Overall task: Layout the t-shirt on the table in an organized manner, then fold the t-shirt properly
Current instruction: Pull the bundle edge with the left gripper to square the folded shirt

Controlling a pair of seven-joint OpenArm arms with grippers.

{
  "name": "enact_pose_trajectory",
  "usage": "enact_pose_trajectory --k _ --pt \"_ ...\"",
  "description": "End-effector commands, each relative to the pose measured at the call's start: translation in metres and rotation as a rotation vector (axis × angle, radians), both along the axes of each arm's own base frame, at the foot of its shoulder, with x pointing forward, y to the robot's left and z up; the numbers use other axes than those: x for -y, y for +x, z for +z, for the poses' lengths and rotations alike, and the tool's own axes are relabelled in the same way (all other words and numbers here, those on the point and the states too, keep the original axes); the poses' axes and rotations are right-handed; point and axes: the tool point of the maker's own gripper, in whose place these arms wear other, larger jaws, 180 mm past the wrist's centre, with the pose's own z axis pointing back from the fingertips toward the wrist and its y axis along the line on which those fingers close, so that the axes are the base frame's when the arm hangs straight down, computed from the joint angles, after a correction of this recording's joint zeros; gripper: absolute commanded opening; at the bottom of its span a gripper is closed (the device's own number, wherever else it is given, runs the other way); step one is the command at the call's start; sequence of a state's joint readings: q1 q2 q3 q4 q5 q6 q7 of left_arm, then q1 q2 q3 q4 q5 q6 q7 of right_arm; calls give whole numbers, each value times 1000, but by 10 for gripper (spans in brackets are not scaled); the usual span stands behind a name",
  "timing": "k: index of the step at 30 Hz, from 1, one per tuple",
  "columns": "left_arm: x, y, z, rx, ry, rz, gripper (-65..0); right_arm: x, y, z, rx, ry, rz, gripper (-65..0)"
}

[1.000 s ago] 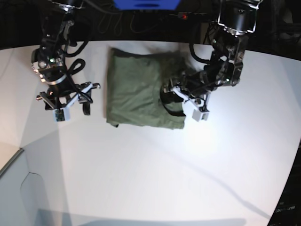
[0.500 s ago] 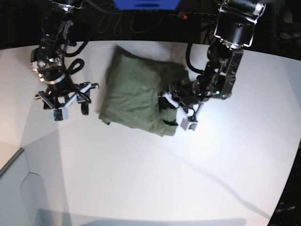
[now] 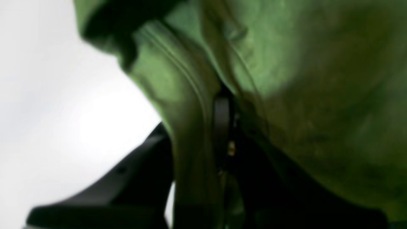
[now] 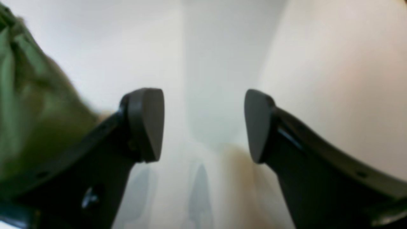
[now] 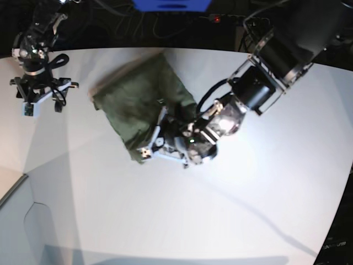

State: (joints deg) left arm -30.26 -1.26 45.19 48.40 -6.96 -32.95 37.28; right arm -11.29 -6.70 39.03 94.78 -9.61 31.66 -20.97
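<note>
The olive-green t-shirt (image 5: pixel 132 96) lies as a folded, rumpled bundle, turned at an angle, on the white table (image 5: pixel 165 210) left of centre. My left gripper (image 5: pixel 157 138) reaches low across the table and is shut on the shirt's near edge. In the left wrist view green cloth (image 3: pixel 286 95) fills the middle and right of the frame, and a fold is pinched in the gripper (image 3: pixel 197 178). My right gripper (image 5: pixel 39 102) hangs open and empty at the far left, apart from the shirt. The right wrist view shows its gripper (image 4: pixel 203 127) open over bare table, with the shirt (image 4: pixel 25 111) at the left edge.
A blue object (image 5: pixel 171 4) and dark cables sit behind the table's curved back edge. A power strip with a red light (image 5: pixel 216 20) is at the back right. A grey panel (image 5: pixel 22 221) stands at the lower left corner.
The left arm has stretched far to the left and dragged the shirt leftward, turning it. The right arm has drawn back up toward the far left corner.
</note>
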Motion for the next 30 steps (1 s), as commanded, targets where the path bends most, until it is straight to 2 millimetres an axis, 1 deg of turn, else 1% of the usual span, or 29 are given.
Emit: enact_pose_trajectory --k 1,3,5,7,8,10,14,16,18,19,20,22,23,25,26,28,29,30 --pt "7 -2 -1 14 44 -68 -646 4 7 13 52 -12 0 -254" --pt "22 -8 -2 40 61 -158 -646 12 -4 10 34 -18 -23 -254" --pt "39 -11 2 86 40 -245 -646 16 -11 7 23 -20 -38 -254" --pt "54 -14 8 126 15 -314 -646 17 -14 6 18 -20 -40 -254" --pt "63 -16 10 141 9 -338 -646 17 -18 4 7 -20 -40 -254" --pt "71 -16 13 168 31 -363 -646 17 -22 4 1 -25 -39 -254" --pt "68 -18 3 169 83 -386 -646 18 -22 10 10 -40 -35 -254" --pt "59 -17 -5 162 120 -385 -642 16 -22 10 13 -35 -37 -254" --pt "52 -16 -10 164 151 -390 -638 14 -21 11 16 -33 -38 -254" --pt "50 -15 -10 168 163 -393 -626 15 -21 12 19 -35 -37 -254" --pt "50 -14 -10 171 165 -390 -599 15 -21 12 19 -35 -37 -254" --pt "49 -12 -9 170 164 -375 -494 14 -21 12 19 -35 -36 -254" --pt "47 -8 -7 174 169 -359 -419 14 -20 12 19 -35 -34 -254" --pt "43 -1 -4 168 168 -321 -242 13 -20 12 19 -34 -33 -254" --pt "43 2 -1 169 153 -305 -165 13 -20 12 19 -34 -33 -254" --pt "48 14 14 197 105 -266 -29 12 -20 12 19 -32 -32 -254" --pt "47 22 23 216 83 -242 0 11 -20 11 19 -29 -33 -254" --pt "49 30 35 240 49 -216 0 9 -20 11 20 -23 -35 -254"
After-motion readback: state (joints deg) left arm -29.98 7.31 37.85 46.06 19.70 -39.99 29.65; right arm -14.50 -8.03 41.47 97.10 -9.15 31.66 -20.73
